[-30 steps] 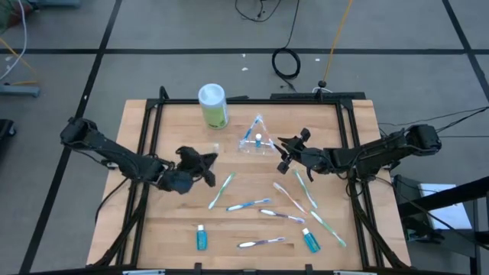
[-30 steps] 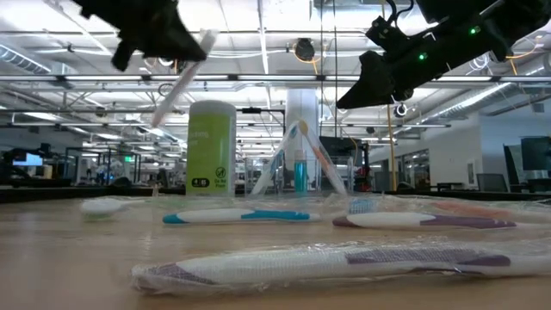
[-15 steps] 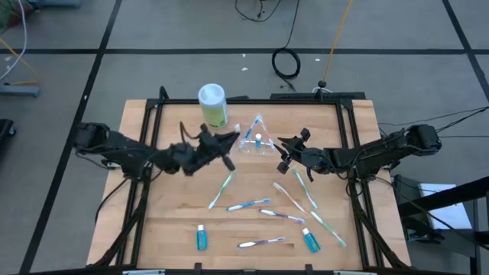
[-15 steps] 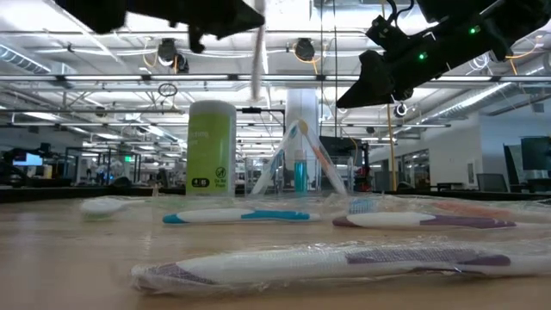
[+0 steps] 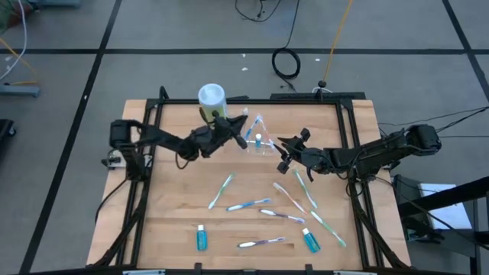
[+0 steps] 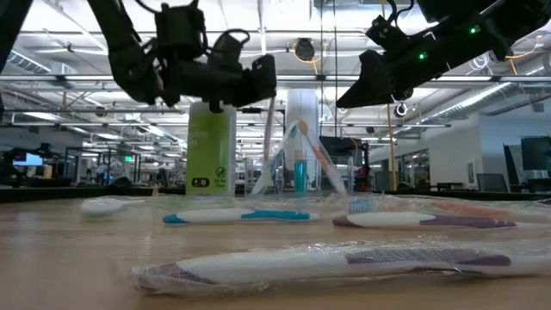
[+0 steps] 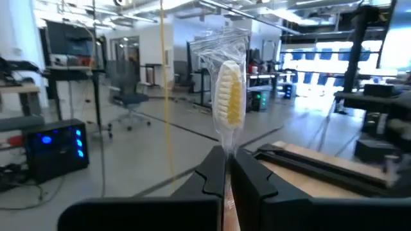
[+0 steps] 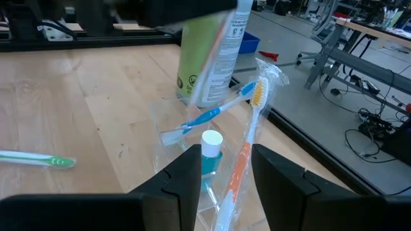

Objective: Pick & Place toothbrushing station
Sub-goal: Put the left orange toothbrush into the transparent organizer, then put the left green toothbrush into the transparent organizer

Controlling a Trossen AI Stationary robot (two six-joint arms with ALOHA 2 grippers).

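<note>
A clear cup [image 5: 258, 143] stands at the table's far middle with a blue toothbrush [image 8: 212, 115], an orange wrapped toothbrush [image 8: 247, 144] and a white-capped blue tube [image 8: 210, 146] in it. My left gripper [image 5: 234, 131] hovers just left of the cup, in front of the green canister, shut on another wrapped toothbrush [image 7: 228, 96]. My right gripper [image 5: 283, 154] hangs open to the right of the cup and above it [image 6: 372, 82], touching nothing. Several more toothbrushes [image 5: 249, 205] and two blue tubes [image 5: 202, 238] lie on the near half of the table. My left gripper pinches the wrapped toothbrush between its two fingers, on the neck just under the yellow-and-white bristle head [image 7: 226, 153]. The fingers reach in about level from the table's left and lie across the brush. It stands near upright, head above, handle [image 6: 269, 129] hanging below, clear of the table.
The green canister with a white lid [image 5: 213, 104] stands at the far edge, right behind my left gripper. The loose toothbrushes spread over the table's middle and right [image 5: 306, 191]. The table's left part is bare wood [image 5: 164, 191].
My left gripper has swung from the table's left middle toward the far edge and the right, up to the cup, staying at about the same height and turning its wrist. The toothbrush it carries has gone from slanting to near upright.
</note>
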